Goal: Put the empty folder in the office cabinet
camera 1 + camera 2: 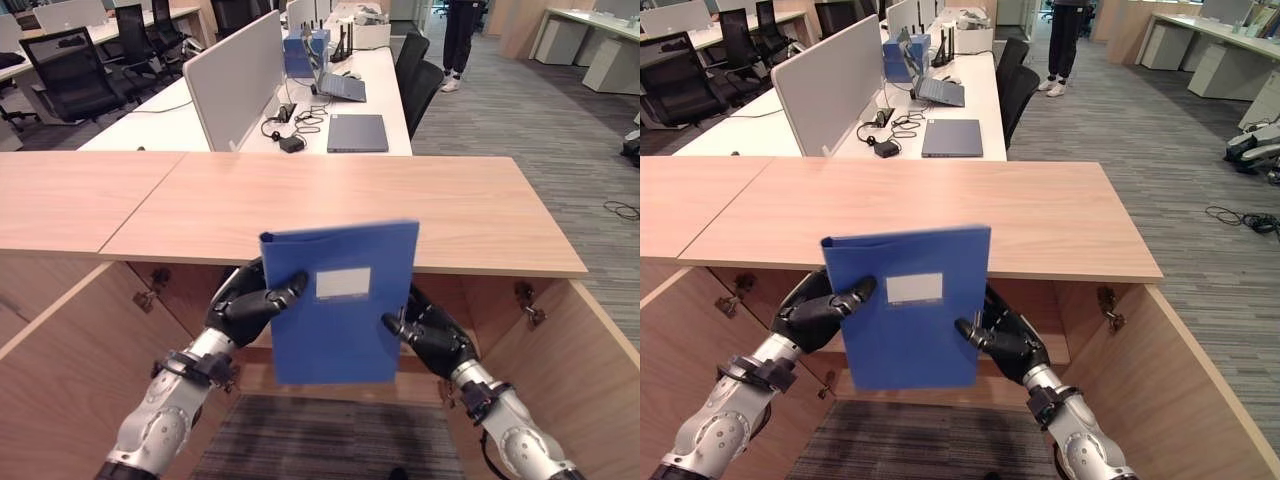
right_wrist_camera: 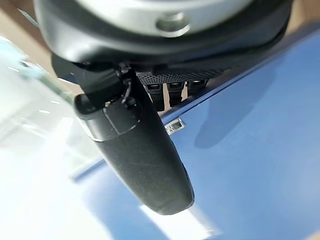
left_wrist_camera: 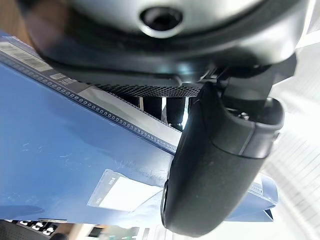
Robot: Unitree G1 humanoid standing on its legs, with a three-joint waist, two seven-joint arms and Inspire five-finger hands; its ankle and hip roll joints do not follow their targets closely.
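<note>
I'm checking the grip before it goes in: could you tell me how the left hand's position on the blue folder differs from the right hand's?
The left hand grips the folder higher, at its left edge, thumb reaching across the front toward the white label. The right hand is lower, at the right edge, thumb well below that label. Only the left hand pinches the upright folder, thumb in front and fingers behind, before the open cabinet.

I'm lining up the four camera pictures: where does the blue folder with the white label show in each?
Left eye view: blue folder, lower centre, upright between both hands.
Right eye view: lower centre-left.
Left wrist view: blue sheet past the thumb.
Right wrist view: blue surface beside the thumb.
Shared landmark: its white label.
</note>
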